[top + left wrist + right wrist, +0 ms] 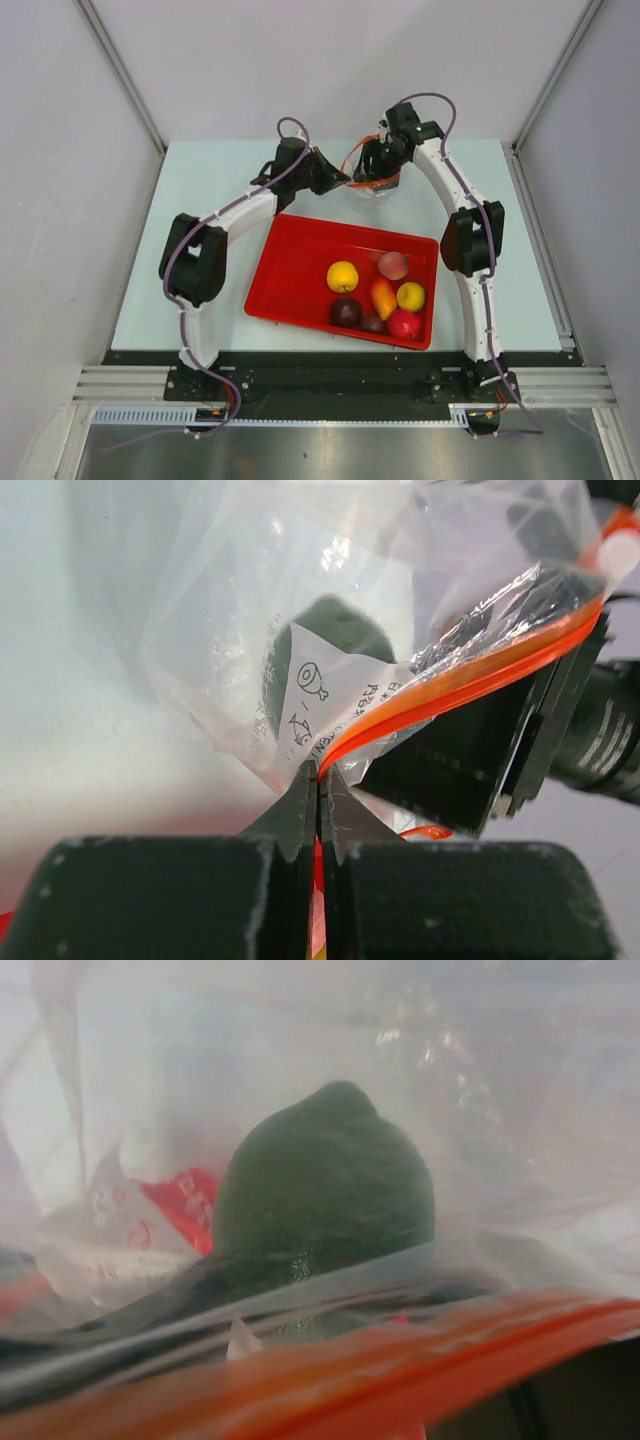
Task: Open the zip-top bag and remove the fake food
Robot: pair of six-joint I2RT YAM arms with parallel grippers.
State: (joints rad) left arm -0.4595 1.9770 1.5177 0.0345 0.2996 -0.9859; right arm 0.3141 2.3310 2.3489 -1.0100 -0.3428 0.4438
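Zip-top bag (372,182): held up between the two arms at the far side of the tabletop (220,180), just beyond the far edge of the red tray (290,270). One green piece (325,1180) of fake food is inside. Through the film it sits low in the pouch, under the orange zip strip (450,685).

Step in hand (judgement): spread the mouth and get this last piece out. The other fake food (342,276) already lies in the tray, so the task looks nearly done.

To do it well:
- Pull the two lips apart sideways and gently. The film is thin and slick, and a hard tug could slide the strip out of the pinch.
- Bring the bag over the tray before tipping. Where it hangs now, the piece would drop onto the tabletop.
- Turn the mouth downward. The green piece looks rounded and should roll out, and may roll on after landing.

Fingers:
- The left fingers (293,820) are pressed together, clamped on one end of the zip strip, with the strip rising from their tips up to the right. The bag's printed label is just above the tips.
- The right fingers (380,163) are at the bag. I cannot tell whether they are pinched on it. Their own camera shows the green piece and a printed label through the film, and the blurred strip across the bottom.

The green piece lies beyond the left fingertips, behind the label and apart from them, inside the film between the two sets of fingers.
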